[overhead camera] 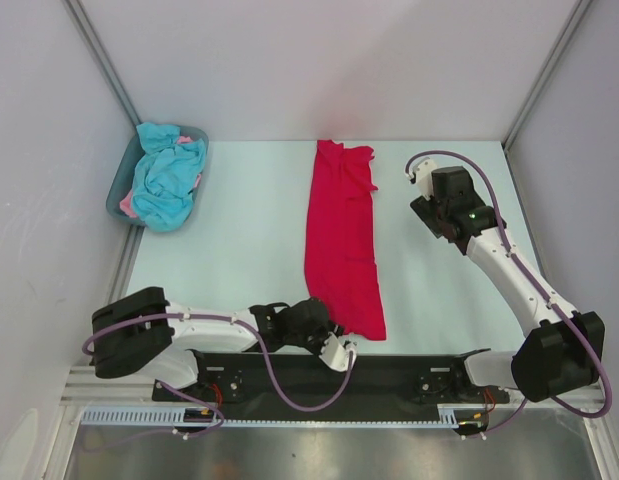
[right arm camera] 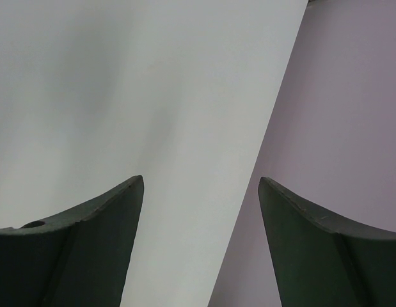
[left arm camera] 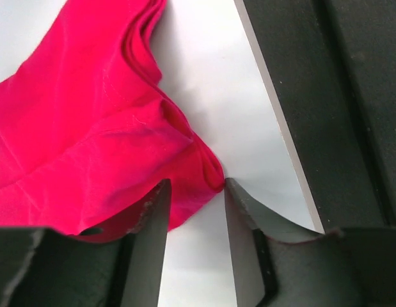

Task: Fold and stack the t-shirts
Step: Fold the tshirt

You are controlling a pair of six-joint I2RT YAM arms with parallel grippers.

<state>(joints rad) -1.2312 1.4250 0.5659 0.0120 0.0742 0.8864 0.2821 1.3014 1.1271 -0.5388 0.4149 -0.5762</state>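
Note:
A crimson red t-shirt (overhead camera: 342, 236) lies folded lengthwise as a long strip down the middle of the table. My left gripper (overhead camera: 327, 322) is at its near left corner. In the left wrist view its jaws (left arm camera: 196, 185) are open, low over the table, with the red shirt's bunched corner (left arm camera: 207, 167) between the fingertips and the left finger (left arm camera: 150, 220) over the cloth. Turquoise-blue t-shirts (overhead camera: 167, 180) and a bit of pink cloth (overhead camera: 125, 204) are piled in the tub. My right gripper (overhead camera: 434, 212) is open and empty, right of the shirt's far end; its wrist view (right arm camera: 201, 180) shows only bare table and wall.
The grey-blue plastic tub (overhead camera: 118, 190) stands at the far left by the side wall. The black base rail (overhead camera: 389, 372) runs along the near edge and shows close to the shirt corner in the left wrist view (left arm camera: 332, 96). Walls enclose the table on three sides.

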